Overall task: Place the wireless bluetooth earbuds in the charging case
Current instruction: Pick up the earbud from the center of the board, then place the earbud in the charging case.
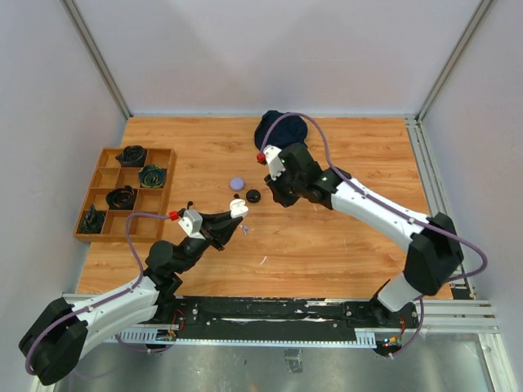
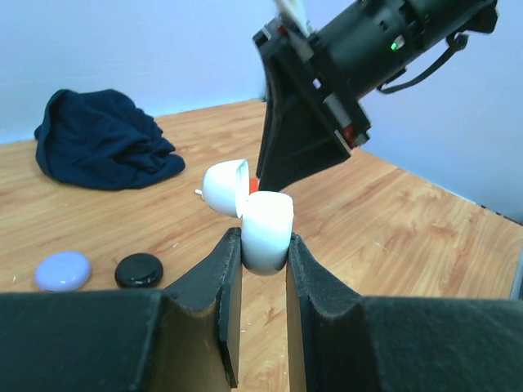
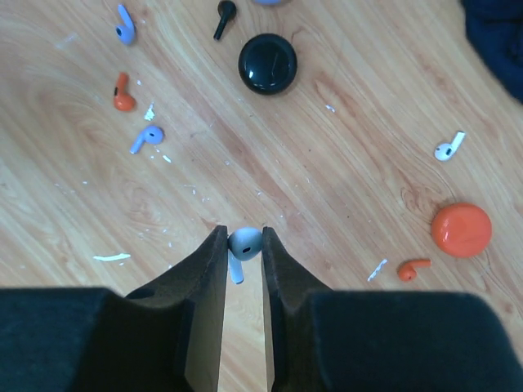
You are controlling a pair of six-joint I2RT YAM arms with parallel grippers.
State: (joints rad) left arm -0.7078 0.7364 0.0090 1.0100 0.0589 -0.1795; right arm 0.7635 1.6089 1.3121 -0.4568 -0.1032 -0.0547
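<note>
My left gripper [image 2: 263, 242] is shut on the base of a white charging case [image 2: 266, 227], held above the table with its lid [image 2: 222, 186] hinged open. My right gripper [image 3: 243, 233] is shut on a white earbud [image 3: 245, 243] above the wood, stem pointing down. In the top view it [image 1: 270, 193] hovers just right of the held case [image 1: 239, 207]. On the table lie more earbuds: two purple [image 3: 124, 23] [image 3: 147, 137], two orange [image 3: 122, 94] [image 3: 413, 268], one black [image 3: 224, 16] and one white [image 3: 449, 147].
A black round case [image 3: 267, 63], an orange one [image 3: 462, 229] and a purple one [image 1: 237, 183] lie on the table. A dark blue cloth [image 1: 280, 128] is bunched at the back. A wooden divided tray [image 1: 104, 152] with dark rolled items stands at the left.
</note>
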